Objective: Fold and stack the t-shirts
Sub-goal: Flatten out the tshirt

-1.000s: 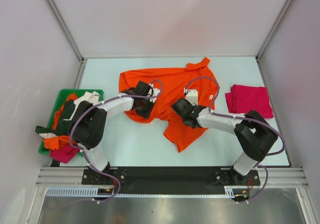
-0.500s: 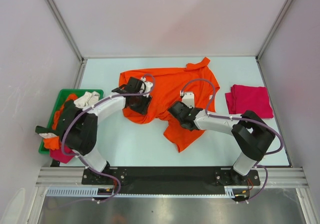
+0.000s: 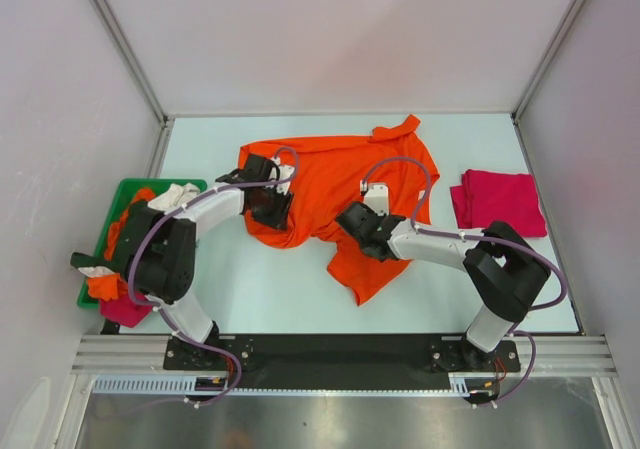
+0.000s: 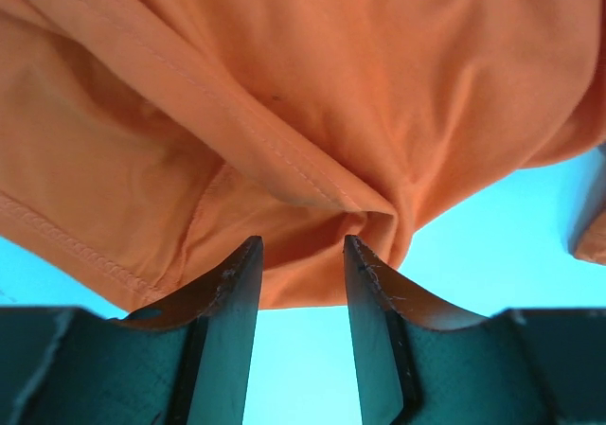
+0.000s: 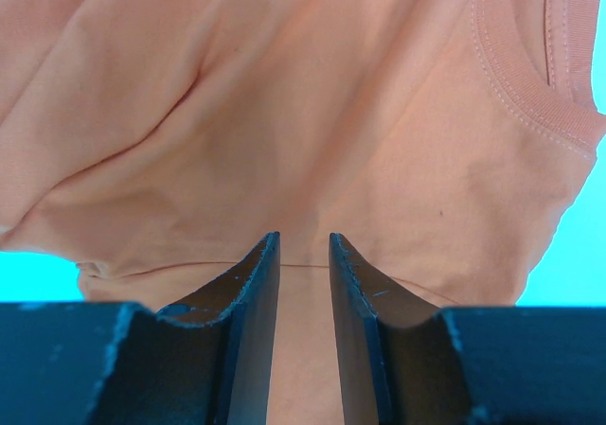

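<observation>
The orange shirt (image 3: pixel 340 169) is lying crumpled and half spread in the middle of the surface (image 3: pixel 260 289), with its collar pointing toward the right edge and one lobe trailing toward the near edge. Both arms are reaching over it.

The left pincer (image 4: pixel 301 250) is sitting at the shirt's left edge. Its jaws are standing apart, and a bunched fold of orange cloth is lying just at the tips. Bare surface is showing through the gap lower down, so nothing is being pinched.

The right pincer (image 5: pixel 304 245) is resting low on the shirt's middle, near the ribbed collar. Its jaws are standing close together and orange cloth is filling the narrow gap. Whether they are clamping that cloth or only hovering over it cannot be told.

A magenta shirt (image 3: pixel 497 201) is lying folded flat near the right edge, a small gap away from the orange one. A green bin (image 3: pixel 128 187) is sitting at the left edge, holding a heap of more shirts (image 3: pixel 125 244) in dark green, cream, orange and magenta, some of them spilling over its near rim.
</observation>
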You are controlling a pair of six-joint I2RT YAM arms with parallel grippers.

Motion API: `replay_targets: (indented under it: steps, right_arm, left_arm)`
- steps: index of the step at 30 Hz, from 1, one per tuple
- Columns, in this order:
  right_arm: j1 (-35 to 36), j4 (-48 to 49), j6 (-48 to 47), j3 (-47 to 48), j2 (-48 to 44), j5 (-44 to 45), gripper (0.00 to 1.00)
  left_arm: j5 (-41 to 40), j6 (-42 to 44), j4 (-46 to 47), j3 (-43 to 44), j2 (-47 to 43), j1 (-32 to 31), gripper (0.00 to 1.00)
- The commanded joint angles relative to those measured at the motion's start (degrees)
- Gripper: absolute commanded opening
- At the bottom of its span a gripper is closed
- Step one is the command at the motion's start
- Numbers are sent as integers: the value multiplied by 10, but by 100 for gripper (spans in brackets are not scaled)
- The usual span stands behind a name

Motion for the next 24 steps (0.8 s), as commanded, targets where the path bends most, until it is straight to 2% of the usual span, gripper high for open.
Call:
replay_targets:
  steps: [1, 18, 22, 24]
  right_arm:
    - [3, -3, 21, 17, 6, 24, 33]
    - [1, -5, 20, 23, 12, 31, 33]
    - [0, -5, 18, 20, 11, 32, 33]
    - [0, -3, 17, 21, 11, 32, 33]
  left_arm:
    - [41, 11, -2, -1, -4, 0, 45]
    - [66, 20, -25, 12, 53, -2, 46]
    - [62, 21, -28, 13, 46, -2, 41]
    - [63, 20, -29, 10, 42, -2, 35]
